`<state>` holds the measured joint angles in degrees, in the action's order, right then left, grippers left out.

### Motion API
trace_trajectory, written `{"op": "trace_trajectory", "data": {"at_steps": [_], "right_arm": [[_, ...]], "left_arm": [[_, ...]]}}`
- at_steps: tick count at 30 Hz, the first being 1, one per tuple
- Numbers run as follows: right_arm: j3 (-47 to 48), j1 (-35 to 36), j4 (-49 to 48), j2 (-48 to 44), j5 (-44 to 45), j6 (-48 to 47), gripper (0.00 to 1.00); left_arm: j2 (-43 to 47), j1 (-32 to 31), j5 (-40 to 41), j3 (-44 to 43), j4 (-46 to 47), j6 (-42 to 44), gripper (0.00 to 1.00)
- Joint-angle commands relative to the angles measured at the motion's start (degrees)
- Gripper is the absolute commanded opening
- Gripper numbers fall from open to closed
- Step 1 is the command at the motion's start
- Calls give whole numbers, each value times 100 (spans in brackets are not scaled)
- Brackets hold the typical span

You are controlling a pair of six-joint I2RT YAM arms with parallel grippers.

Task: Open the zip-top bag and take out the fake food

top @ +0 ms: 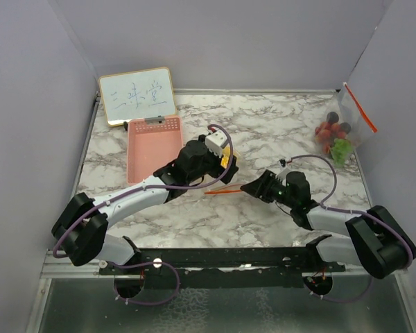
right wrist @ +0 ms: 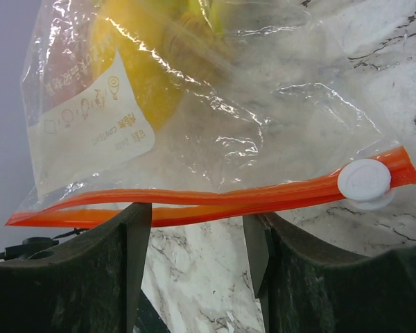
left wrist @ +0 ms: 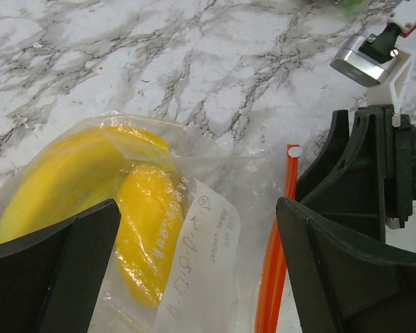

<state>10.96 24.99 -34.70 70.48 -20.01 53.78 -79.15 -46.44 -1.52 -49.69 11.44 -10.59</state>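
Nearest, right of centre on the marble counter [top: 215, 222]: right pincer [right wrist: 195, 223], spread open and gripping nothing, tips either side of the orange zip strip [right wrist: 215, 201] of the zip-top bag [right wrist: 263, 118], just short of it. White slider [right wrist: 364, 182] parked at one end of that strip. Seal apparently open along most of its length, though hard to tell for sure.

Just beyond, flat at mid-counter: the bag itself, with a yellow banana [left wrist: 55, 180] and a yellow-orange lemon [left wrist: 149, 229] inside, touching side by side under the film. Over it from the left: left pincer [left wrist: 197, 208], also wide open, fingers straddling the bag, clamping nothing.

Farther back on the left: pink basket [top: 149, 149]. Far right, against the wall: a second bag [top: 353, 111] holding a red berry cluster [top: 327, 130] and green bits [top: 341, 149]. At the far left edge: a whiteboard [top: 137, 96].

Judged early in the task: no firm hold yet on strip or slider, bag already unzipped, no fake food out on the counter. Left to do: pin the bag, widen the mouth, pull out the fruit.
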Motion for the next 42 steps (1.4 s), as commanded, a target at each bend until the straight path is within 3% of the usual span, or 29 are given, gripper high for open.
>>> {"op": "trace_trajectory", "data": {"at_steps": [1,7,13,18,26,32,35,42], "right_arm": [[178,-32,-399,394,269,108,54],[275,-30,-406,525,463,188,44],[521,-30,158,241,805,8,17],[804,-30,843,-303,1283,-247,3],[2216,-66,2914,-1221,2839,-1553,2],[3513,-126,3748,-1698,4119,-2819,2],[4284,-126,3849,-1400,4040,-3433,2],[5460,-126,4288,169,2763,-4372,2]], "left_arm": [[203,-95,223,65,30,110,99],[206,-220,283,92,16,191,91],[135,-359,230,8,16,207,85],[36,-496,274,-122,34,167,85],[347,-498,389,-141,6,-10,82],[813,-498,576,-49,-141,-108,82],[937,-498,558,-26,-129,-137,81],[1061,-498,565,24,-259,-142,82]]}}
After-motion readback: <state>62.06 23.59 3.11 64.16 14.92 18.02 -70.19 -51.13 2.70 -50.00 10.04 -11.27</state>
